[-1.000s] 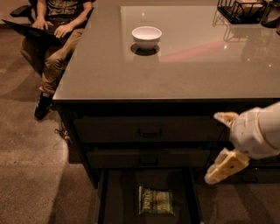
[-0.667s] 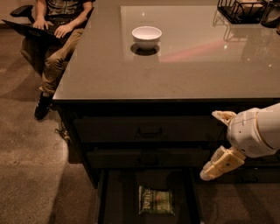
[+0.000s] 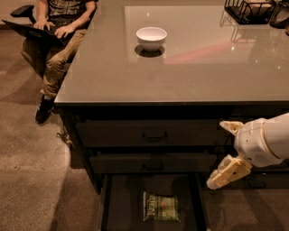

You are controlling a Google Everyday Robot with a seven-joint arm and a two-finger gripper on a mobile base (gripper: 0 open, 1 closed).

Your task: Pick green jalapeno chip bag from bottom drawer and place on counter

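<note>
Dim kitchen-ish room with a big glossy island counter [image 3: 189,76] over dark cabinets. The bottom drawer [image 3: 124,203] is already pulled out, and the green jalapeno chip bag [image 3: 160,207] is lying flat on its dark floor, roughly in the middle.

The gripper [image 3: 217,154] is hanging off to the right of the open drawer, about level with the middle drawer [image 3: 153,163]. Its fingers are spread wide with nothing in them, so I'd call this the approach step, nothing grabbed yet.

Next it needs to swing left and drop down over the bag, then pinch it. A flat foil bag doesn't give much to bite on, so probably come in from the top and catch a crinkle.

Things to watch out for:
- the drawer's right side wall sits between gripper and bag
- the closed drawers above, so not much headroom

On the counter there's a white bowl [image 3: 151,37] and a wire basket [image 3: 248,10] in the far corner, with lots of bare top between them. A person [image 3: 58,27] with a laptop sits at the far left, well away.
</note>
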